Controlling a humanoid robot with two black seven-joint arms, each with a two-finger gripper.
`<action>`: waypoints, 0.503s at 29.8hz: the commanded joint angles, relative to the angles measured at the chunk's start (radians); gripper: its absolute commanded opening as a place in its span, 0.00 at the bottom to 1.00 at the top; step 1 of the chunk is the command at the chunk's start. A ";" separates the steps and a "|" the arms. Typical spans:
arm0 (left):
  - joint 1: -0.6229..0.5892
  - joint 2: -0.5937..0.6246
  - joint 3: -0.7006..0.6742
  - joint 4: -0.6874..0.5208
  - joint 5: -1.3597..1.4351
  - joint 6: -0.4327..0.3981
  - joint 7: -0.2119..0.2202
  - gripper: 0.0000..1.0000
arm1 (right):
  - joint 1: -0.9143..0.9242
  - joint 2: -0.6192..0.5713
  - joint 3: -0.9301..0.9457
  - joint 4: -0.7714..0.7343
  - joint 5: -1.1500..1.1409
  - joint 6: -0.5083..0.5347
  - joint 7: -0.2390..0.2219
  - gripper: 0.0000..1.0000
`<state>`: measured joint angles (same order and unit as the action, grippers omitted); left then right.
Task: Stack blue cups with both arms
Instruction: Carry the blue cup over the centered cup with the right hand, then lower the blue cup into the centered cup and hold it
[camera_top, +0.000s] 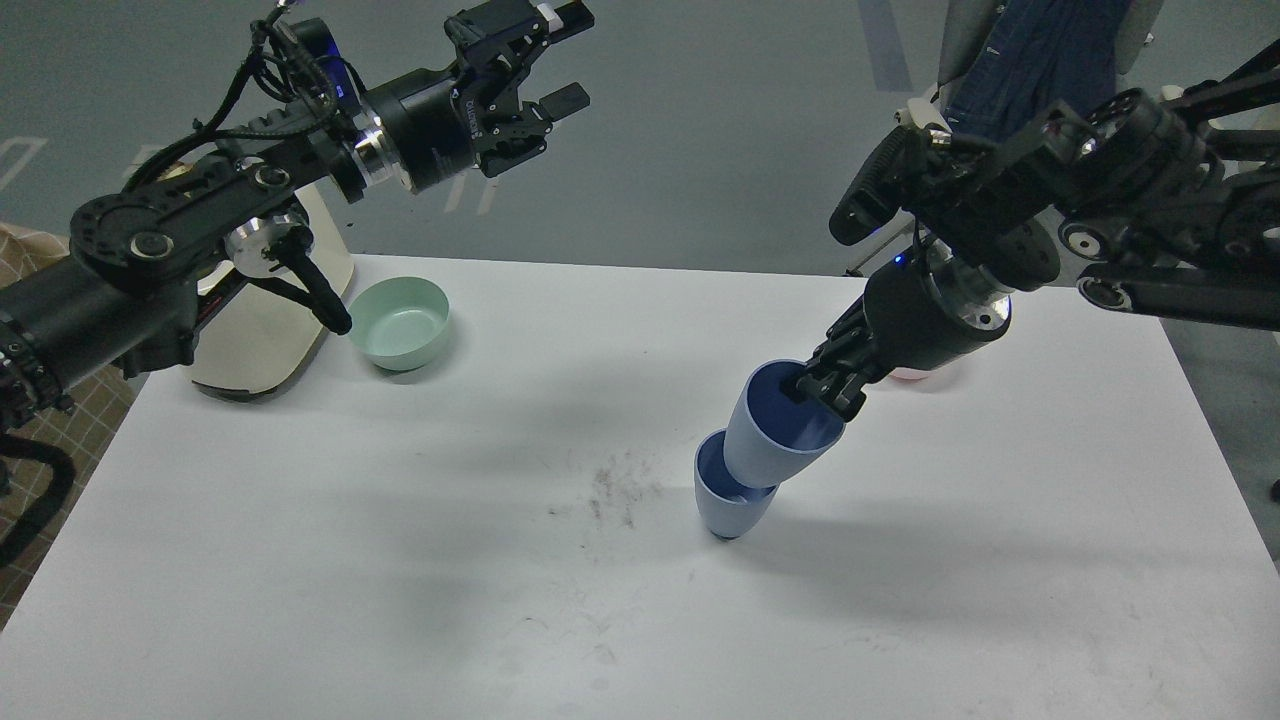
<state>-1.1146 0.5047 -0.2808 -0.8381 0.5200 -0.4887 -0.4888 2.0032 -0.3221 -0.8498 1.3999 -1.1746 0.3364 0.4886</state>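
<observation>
One blue cup (722, 505) stands upright near the middle of the white table (300, 520). My right gripper (822, 388) is shut on the rim of the second blue cup (770, 435), which is tilted to the right, its base inside the mouth of the standing cup. My left gripper (565, 60) is open and empty, held high above the table's far left, well away from both cups.
A mint-green bowl (400, 322) sits at the back left beside a cream-coloured object (250, 350). A pale pink bowl (915, 375) at the back right is almost hidden behind my right arm. A chair with a blue jacket (1040, 50) stands beyond the table.
</observation>
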 joint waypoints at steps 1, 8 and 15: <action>0.001 0.006 -0.006 -0.001 0.000 0.000 0.000 0.87 | -0.014 0.032 0.000 -0.024 0.019 -0.002 0.000 0.00; 0.001 0.008 -0.015 -0.001 0.002 0.000 0.000 0.87 | -0.030 0.058 0.000 -0.045 0.023 -0.002 0.000 0.00; 0.001 0.011 -0.037 -0.001 0.002 0.000 0.000 0.87 | -0.049 0.061 0.000 -0.052 0.024 -0.017 0.000 0.00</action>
<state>-1.1137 0.5153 -0.3112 -0.8392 0.5215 -0.4887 -0.4887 1.9660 -0.2611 -0.8499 1.3507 -1.1506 0.3321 0.4886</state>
